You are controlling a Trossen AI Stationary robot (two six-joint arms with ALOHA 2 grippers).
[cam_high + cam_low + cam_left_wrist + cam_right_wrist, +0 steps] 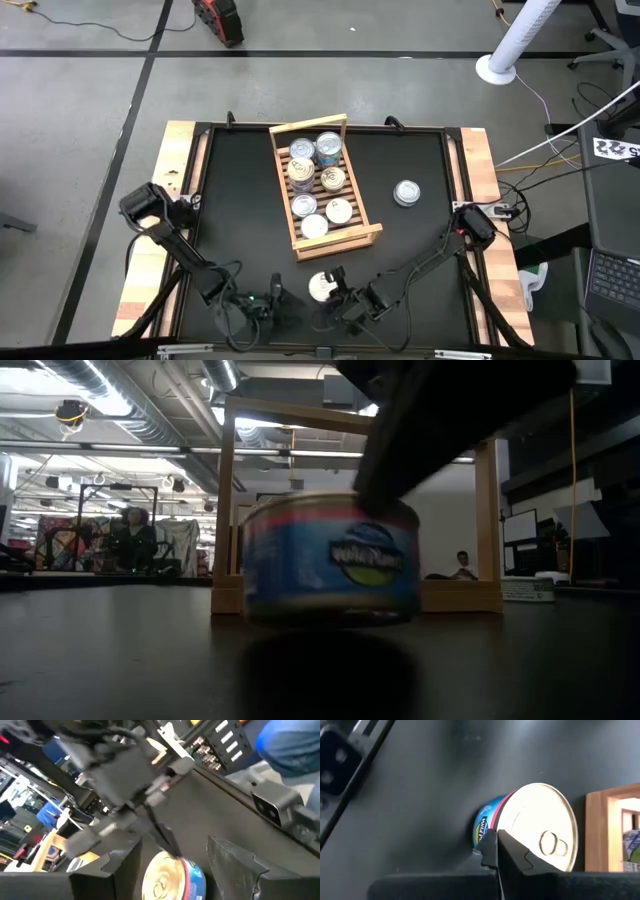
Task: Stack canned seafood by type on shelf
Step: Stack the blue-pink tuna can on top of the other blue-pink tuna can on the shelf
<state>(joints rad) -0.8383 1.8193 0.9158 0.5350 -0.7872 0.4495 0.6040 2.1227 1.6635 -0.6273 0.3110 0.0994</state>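
- Table (420, 250) first: black top, wooden planks down both sides.
- Shelf (292, 215) sits near the middle, a slatted wooden rack at a slight angle, holding seven round cans (336, 211) in two rows.
- Left gripper (262, 302) hangs low at the near edge, fingers spread; its wrist view looks between them at the blue-labelled can.
- Right gripper (340, 291) is just beside it, fingers (512, 854) pressed together, tips at the can's rim, holding it.
- Blue-labelled can (320, 287) is held up off the table by the right gripper near the front edge, pale lid up.
- One silver can (406, 192) stands alone to the right of the shelf.
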